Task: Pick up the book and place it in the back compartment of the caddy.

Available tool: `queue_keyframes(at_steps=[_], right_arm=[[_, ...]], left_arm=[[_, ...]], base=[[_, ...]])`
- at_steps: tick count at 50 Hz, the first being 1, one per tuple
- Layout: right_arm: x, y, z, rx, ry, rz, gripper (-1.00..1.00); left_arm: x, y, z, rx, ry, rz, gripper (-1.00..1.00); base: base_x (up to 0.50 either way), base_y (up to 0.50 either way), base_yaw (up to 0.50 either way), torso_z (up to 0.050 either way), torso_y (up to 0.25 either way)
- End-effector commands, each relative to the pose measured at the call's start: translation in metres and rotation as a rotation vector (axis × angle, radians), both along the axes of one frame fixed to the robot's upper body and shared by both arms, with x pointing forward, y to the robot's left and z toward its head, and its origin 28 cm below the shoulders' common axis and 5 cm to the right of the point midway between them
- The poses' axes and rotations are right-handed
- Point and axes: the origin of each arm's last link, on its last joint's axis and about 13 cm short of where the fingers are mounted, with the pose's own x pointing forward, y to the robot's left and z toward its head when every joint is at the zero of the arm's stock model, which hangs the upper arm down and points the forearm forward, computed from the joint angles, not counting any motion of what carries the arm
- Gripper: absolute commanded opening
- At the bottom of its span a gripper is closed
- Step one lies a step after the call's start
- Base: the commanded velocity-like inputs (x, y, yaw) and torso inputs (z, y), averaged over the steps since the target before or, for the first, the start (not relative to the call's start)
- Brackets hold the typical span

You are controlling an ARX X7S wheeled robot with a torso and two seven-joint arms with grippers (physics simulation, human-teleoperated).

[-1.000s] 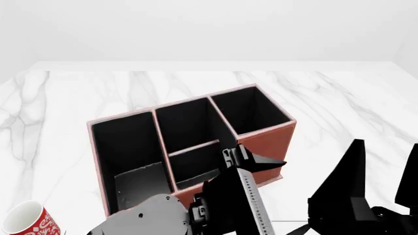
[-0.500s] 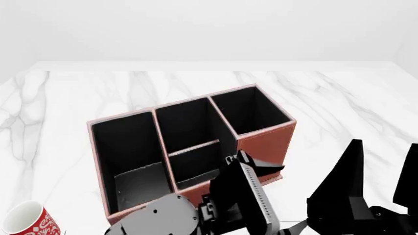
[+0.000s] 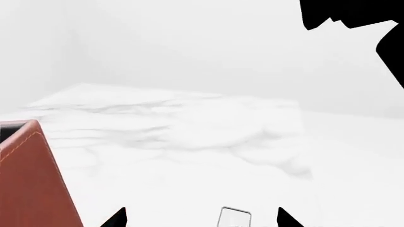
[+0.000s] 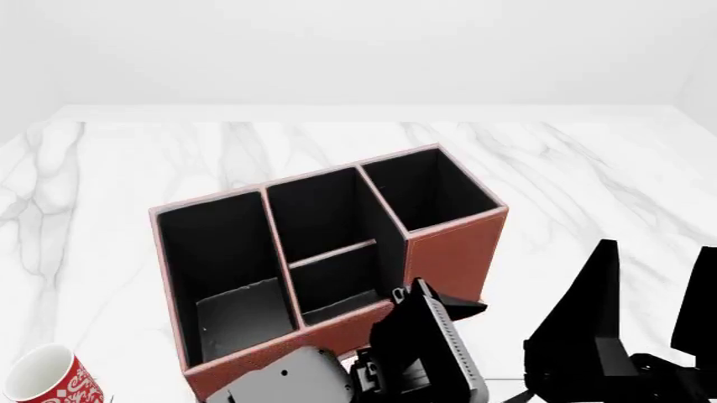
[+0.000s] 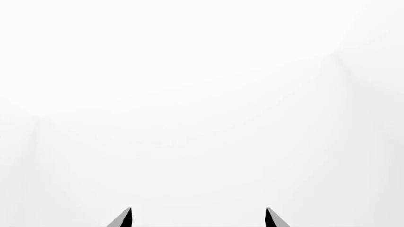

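Observation:
The reddish-brown caddy (image 4: pixel 448 243) stands mid-table with its black-lined cells open to the head view; one of its corners shows in the left wrist view (image 3: pixel 28 184). Bare dark grey floor shows inside the near end of the caddy's left cell. Whether that cell is the back compartment I cannot tell. My left gripper (image 4: pixel 437 302) hangs just in front of the caddy's near wall, open and holding nothing (image 3: pixel 202 218). Off to the right, my right gripper (image 4: pixel 656 294) is open and points at blank white (image 5: pixel 197 217).
A red-and-white patterned mug (image 4: pixel 47 379) stands at the near left corner. The white marble table (image 4: pixel 583 168) stretches behind and to the right of the caddy. A black robot part (image 3: pixel 353 16) crosses a corner of the left wrist view.
My left gripper has drawn back from the caddy's near wall toward me and sunk lower in the head view. The right arm and the caddy have stayed put.

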Motion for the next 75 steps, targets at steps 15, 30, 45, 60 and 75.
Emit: queue_keyframes(at_steps=[15, 30, 45, 60, 75], right_arm=[[0.000, -0.001, 0.000, -0.018, -0.011, -0.013, 1.00], [0.001, -0.001, -0.001, -0.019, -0.007, -0.012, 1.00], [0.002, -0.001, -0.003, -0.017, -0.002, -0.010, 1.00], [0.003, -0.001, -0.004, -0.020, 0.004, -0.011, 1.00], [0.003, 0.000, -0.005, -0.020, 0.012, -0.010, 1.00]], left_arm=[[-0.006, -0.010, -0.013, 0.024, 0.028, -0.025, 1.00], [-0.009, -0.010, -0.025, 0.065, 0.080, -0.028, 1.00], [-0.013, -0.013, -0.036, 0.102, 0.103, -0.042, 1.00], [-0.013, -0.008, -0.044, 0.139, 0.106, -0.036, 1.00], [-0.014, -0.009, -0.051, 0.158, 0.107, -0.038, 1.00]], base=[[0.00, 0.00, 0.00, 0.000, 0.000], [0.00, 0.00, 0.00, 0.000, 0.000], [0.00, 0.00, 0.00, 0.000, 0.000], [0.00, 0.00, 0.00, 0.000, 0.000], [0.00, 0.00, 0.00, 0.000, 0.000]])
